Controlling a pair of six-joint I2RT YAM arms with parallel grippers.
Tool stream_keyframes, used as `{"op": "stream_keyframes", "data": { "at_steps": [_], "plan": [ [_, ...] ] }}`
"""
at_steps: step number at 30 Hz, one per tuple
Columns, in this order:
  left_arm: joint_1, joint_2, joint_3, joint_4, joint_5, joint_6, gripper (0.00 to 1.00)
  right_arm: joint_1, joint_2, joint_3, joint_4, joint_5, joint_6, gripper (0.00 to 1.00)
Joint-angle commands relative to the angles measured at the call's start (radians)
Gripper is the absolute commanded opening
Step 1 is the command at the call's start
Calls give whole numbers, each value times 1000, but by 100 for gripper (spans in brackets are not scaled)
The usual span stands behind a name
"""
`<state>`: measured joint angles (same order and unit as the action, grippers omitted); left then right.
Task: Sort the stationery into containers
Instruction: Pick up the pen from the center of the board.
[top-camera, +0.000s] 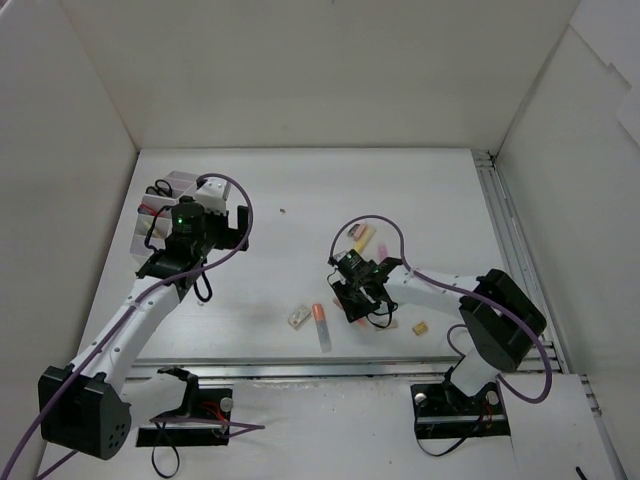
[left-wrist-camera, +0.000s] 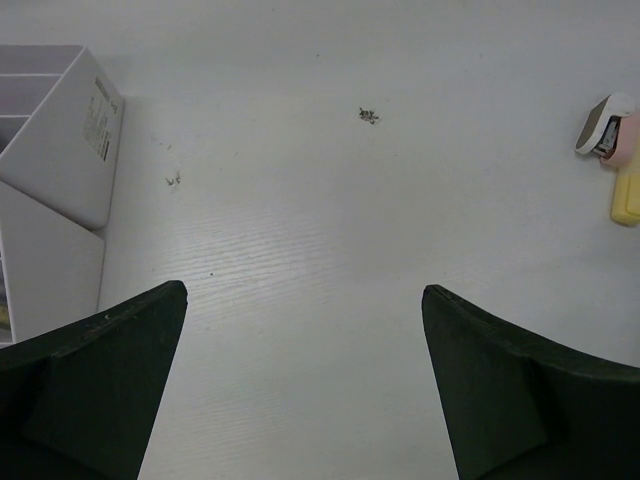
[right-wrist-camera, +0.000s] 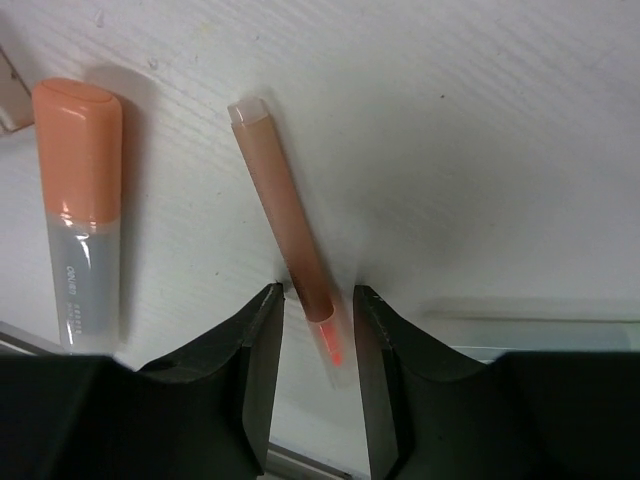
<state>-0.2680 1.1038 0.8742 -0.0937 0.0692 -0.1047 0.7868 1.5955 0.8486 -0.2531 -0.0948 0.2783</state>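
The right claw (right-wrist-camera: 318, 300) is down at the surface (right-wrist-camera: 480, 150) and stands narrow, its two dark fingers (right-wrist-camera: 262, 340) set on either side of the near end of a thin brownish pen (right-wrist-camera: 285, 200) with a red tip. The pen lies flat and runs away from the claw, slanting a little to the left. The fingers are just beside it on each side, but I cannot tell whether they actually pinch it. To the left of this claw, apart from the pen, lies an orange highlighter (right-wrist-camera: 78, 200). The left claw (left-wrist-camera: 304, 288) hangs wide over bare surface, holding nothing. The white organiser (left-wrist-camera: 60, 150) stands to its left. Ahead and far to its right lie a yellow highlighter (left-wrist-camera: 626, 195) and a small white-and-pink item (left-wrist-camera: 605, 130), touching each other.
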Motion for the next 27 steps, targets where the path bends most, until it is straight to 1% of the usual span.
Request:
{"op": "stream_keyframes", "data": {
  "at_steps": [1, 4, 5, 6, 7, 8, 9, 11, 12, 14, 15, 16, 17, 18, 19, 20, 22, 23, 25, 26, 27],
  "plan": [
    [-16, -1, 82, 45, -16, 49, 100, 34, 23, -54, -89, -36, 41, 31],
    [-36, -4, 69, 66, 27, 91, 99, 40, 12, -69, -101, -13, 58, 29],
    [-36, -7, 60, 86, 62, 100, 99, 43, 8, -72, -103, 4, 67, 23],
    [-36, -7, 54, 86, 81, 105, 99, 45, -5, -74, -107, 7, 70, 20],
    [-46, -9, 45, 86, 96, 146, 100, 43, -11, -75, -109, 12, 71, 17],
    [-56, -4, 45, 113, 112, 155, 100, 48, -17, -83, -110, 6, 73, 14],
    [-56, -1, 45, 111, 156, 171, 99, 46, -29, -83, -109, -2, 70, 7],
    [-66, 8, 43, 106, 223, 241, 99, 45, -42, -71, -109, -35, 39, 3],
    [-82, 11, 43, 101, 301, 266, 99, 45, -57, -57, -113, -84, 26, 0],
    [-117, 28, 48, 98, 387, 354, 99, 42, -71, -2, -135, -140, -25, 0],
    [-132, 33, 55, 41, 474, 394, 99, 29, -83, 25, -197, -182, -30, 0],
    [-151, 39, 71, 13, 506, 436, 100, -7, -86, 82, -236, -219, -40, 0],
    [-186, 42, 69, 0, 530, 501, 100, -30, -91, 102, -267, -270, -65, 0],
    [-204, 39, 65, 12, 547, 520, 100, -55, -100, 116, -302, -355, -73, 0],
    [-220, 39, 46, 28, 555, 542, 99, -96, -100, 128, -319, -396, -85, 0],
    [-249, 36, 39, 32, 569, 597, 99, -113, -98, 162, -333, -467, -108, 0],
    [-281, 44, 35, 32, 578, 644, 99, -161, -80, 214, -370, -544, -142, 0],
    [-296, 50, 39, 37, 577, 658, 99, -176, -71, 231, -376, -627, -148, 0],
    [-342, 73, 78, 13, 581, 703, 100, -207, -31, 283, -393, -712, -160, 0],
    [-358, 108, 97, -6, 580, 727, 99, -212, -17, 302, -399, -782, -172, 0],
    [-372, 128, 115, -41, 567, 765, 100, -215, 10, 317, -411, -807, -172, 0]
  ]
}}
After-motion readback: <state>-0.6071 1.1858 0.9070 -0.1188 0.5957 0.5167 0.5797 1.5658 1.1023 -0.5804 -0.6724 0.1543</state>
